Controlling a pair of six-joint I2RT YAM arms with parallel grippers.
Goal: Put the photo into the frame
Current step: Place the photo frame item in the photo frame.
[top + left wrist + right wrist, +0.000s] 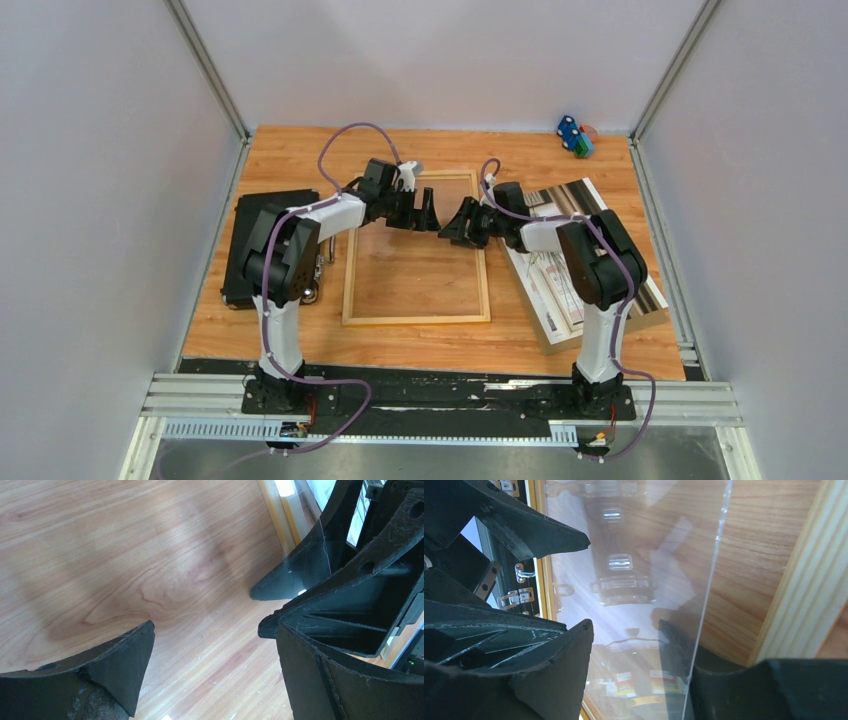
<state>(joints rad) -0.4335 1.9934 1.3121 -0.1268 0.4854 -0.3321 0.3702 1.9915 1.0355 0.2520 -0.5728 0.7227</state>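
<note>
The frame (347,268) of light tan wood lies flat mid-table, its clear pane (415,262) showing the tabletop through it. The photo (572,196) lies to its right, partly under my right arm. Both grippers hover over the frame's far part, tips facing each other. My left gripper (426,211) (207,630) is wide open above the pane with nothing between its fingers. My right gripper (463,222) (624,627) stands open astride the pane's (634,540) right edge, one finger over it and one seen through it, beside the frame's rail (804,580).
A black case (255,235) with metal latches (519,597) lies left of the frame, under my left arm. A small blue and green toy (574,135) sits at the far right corner. Grey walls close in the table on three sides.
</note>
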